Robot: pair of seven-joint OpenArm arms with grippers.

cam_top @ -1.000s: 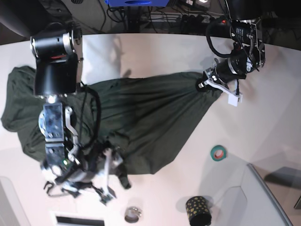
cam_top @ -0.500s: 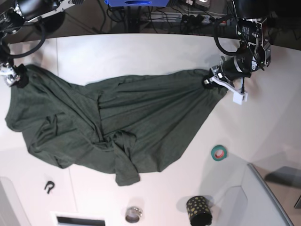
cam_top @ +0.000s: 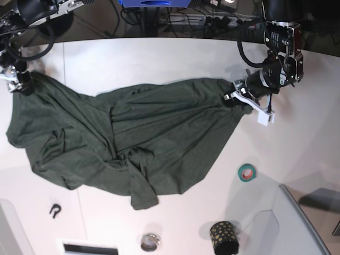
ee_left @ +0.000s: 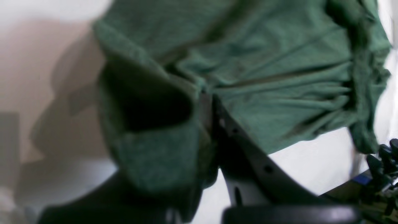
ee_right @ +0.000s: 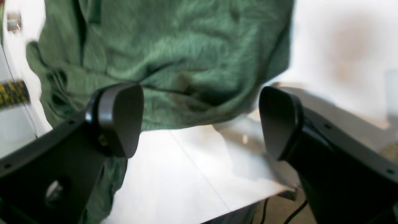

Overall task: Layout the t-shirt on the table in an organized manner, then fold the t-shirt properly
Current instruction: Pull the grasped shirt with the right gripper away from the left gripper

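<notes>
The dark green t-shirt lies crumpled and stretched sideways across the white table. My left gripper is at the shirt's right end, shut on a bunched fold of fabric. The left wrist view shows the gripper pinching the shirt. My right gripper is at the shirt's far left corner. In the right wrist view the gripper is open and empty, with the shirt lying just beyond the fingertips on the table.
A green tape roll, a black yellow-dotted cup, a small metal ring and a black hook lie near the front. A grey bin corner is at the front right. Cables run behind the table's back edge.
The right arm swung from over the shirt's lower left to its far left corner. The left gripper barely moved, still holding the shirt's right end.
</notes>
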